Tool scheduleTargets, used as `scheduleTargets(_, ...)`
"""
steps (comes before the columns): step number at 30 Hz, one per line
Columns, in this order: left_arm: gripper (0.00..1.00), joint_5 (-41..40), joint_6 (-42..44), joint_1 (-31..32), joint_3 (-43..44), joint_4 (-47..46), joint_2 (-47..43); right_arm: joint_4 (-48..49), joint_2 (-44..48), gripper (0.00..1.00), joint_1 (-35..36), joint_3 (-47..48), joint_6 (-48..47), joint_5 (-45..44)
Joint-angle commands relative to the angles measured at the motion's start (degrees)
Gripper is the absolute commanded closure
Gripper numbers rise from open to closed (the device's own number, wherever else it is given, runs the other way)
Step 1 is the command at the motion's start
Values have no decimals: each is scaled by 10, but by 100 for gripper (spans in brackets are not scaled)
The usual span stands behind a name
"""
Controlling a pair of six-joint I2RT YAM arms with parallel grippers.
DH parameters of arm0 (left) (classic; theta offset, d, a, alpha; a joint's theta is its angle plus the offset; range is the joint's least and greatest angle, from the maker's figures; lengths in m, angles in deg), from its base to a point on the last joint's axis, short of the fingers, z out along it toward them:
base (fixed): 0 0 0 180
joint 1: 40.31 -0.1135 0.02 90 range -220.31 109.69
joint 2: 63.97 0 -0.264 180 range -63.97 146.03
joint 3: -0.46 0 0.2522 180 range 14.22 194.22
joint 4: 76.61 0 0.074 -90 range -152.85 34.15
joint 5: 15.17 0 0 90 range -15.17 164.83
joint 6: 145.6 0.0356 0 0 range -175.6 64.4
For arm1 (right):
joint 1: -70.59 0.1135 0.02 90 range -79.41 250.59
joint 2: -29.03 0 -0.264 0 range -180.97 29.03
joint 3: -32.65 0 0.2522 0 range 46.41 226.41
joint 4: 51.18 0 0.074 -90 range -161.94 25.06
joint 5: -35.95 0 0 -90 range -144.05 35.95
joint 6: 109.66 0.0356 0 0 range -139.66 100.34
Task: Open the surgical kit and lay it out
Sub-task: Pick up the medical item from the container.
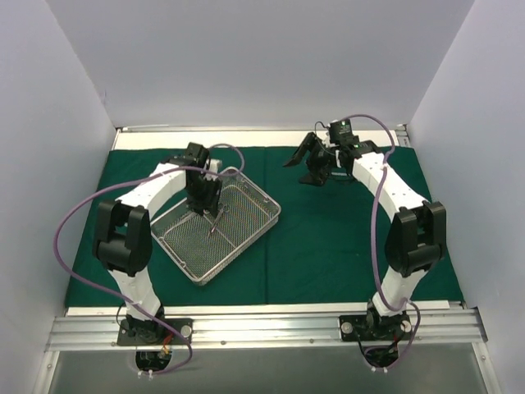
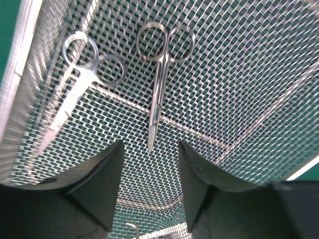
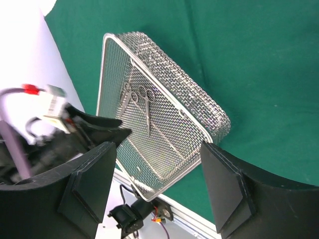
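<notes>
Your cloth (image 1: pixel 344 238) is spread flat, and the tray (image 1: pixel 239 251) sits on its left half. Two scissors (image 2: pixel 158 84) lie in the tray, not yet laid out. Your left gripper (image 2: pixel 150 144) hangs over them, jaws parted and empty. Farther back, your right gripper (image 3: pixel 158 145) hovers wide and empty.

Left gripper (image 1: pixel 213 217) sits inside the tray (image 1: pixel 201 281), jaws apart over scissors (image 2: pixel 158 84), with the mesh sides boxing it in. Green cloth (image 1: pixel 328 246) right of the tray is open passage. Right gripper (image 1: pixel 299 158) hangs over its far part. The walls (image 1: pixel 49 123) close left, right and far.
</notes>
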Motion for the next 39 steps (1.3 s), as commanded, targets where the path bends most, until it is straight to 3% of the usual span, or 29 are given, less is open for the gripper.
scheduleTargets(1,43,0,-20,8,-40,-29,-34,2,48,31,-8,-11,5,-8)
scheduleTargets(25,43,-20,-35,17,-86,-60,47,21,59,31,-12,-40,16,-6)
scheduleTargets(29,46,-19,-40,17,-105,-72,66,23,58,32,-12,-43,17,-6)
scheduleTargets(34,58,-33,-43,22,-113,-83,79,21,55,32,-12,-43,13,-8)
scheduleTargets(39,58,-57,-65,42,-104,-80,105,21,51,32,-12,-39,12,-10)
